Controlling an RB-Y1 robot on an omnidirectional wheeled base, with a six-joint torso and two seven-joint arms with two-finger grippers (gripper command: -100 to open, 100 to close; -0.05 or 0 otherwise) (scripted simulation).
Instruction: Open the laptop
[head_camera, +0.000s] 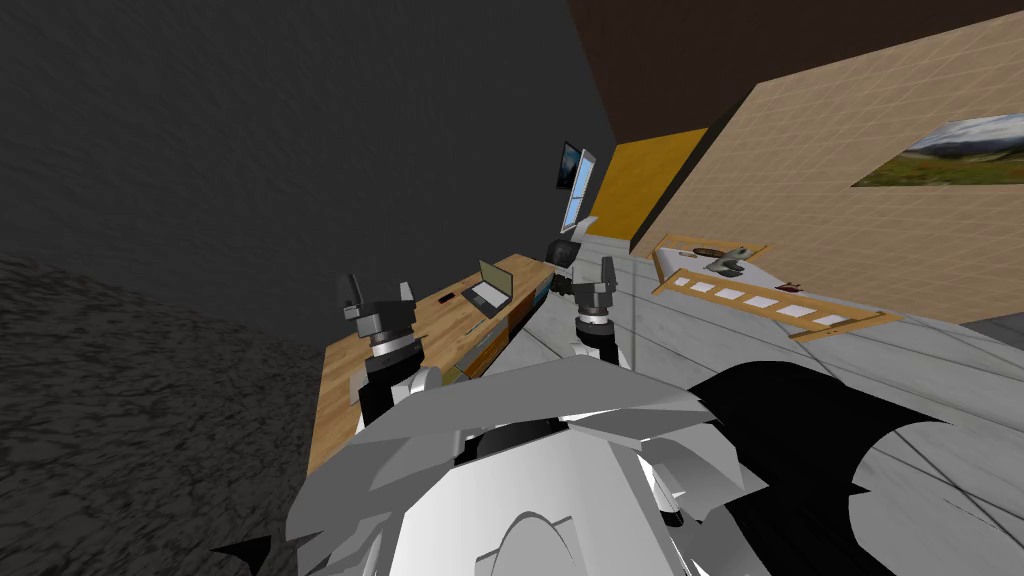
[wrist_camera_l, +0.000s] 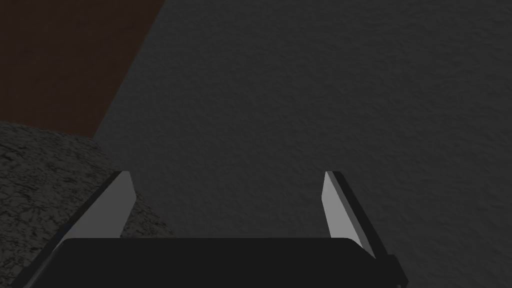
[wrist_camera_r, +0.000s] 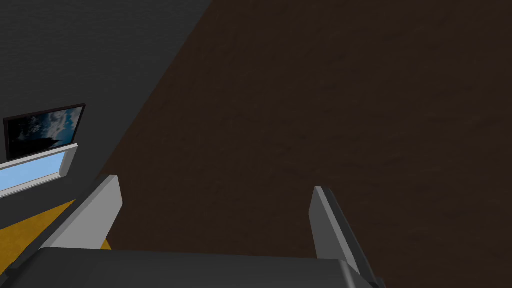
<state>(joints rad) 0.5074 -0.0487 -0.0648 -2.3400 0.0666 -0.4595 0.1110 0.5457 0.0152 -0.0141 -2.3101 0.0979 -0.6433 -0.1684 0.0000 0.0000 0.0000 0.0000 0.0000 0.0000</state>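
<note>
On a long wooden desk (head_camera: 340, 380) against the dark wall sits a grey laptop (head_camera: 490, 287). Its lid stands raised off the base, greenish screen side facing the keyboard. My left gripper (head_camera: 378, 290) hovers over the near part of the desk, well short of the laptop, pointing up. Seen from the left wrist, the left gripper (wrist_camera_l: 227, 175) is open with nothing between its fingers. My right gripper (head_camera: 592, 278) is raised to the right of the desk's edge, past the laptop. The right wrist view shows the right gripper (wrist_camera_r: 216, 185) open and empty too.
A small dark object (head_camera: 446, 298) lies on the desk near the laptop. A dark rounded thing (head_camera: 560, 250) stands by the desk's far end. A low wooden shelf unit (head_camera: 770, 300) with small items lies to the right. A black area (head_camera: 800, 420) covers the floor nearby.
</note>
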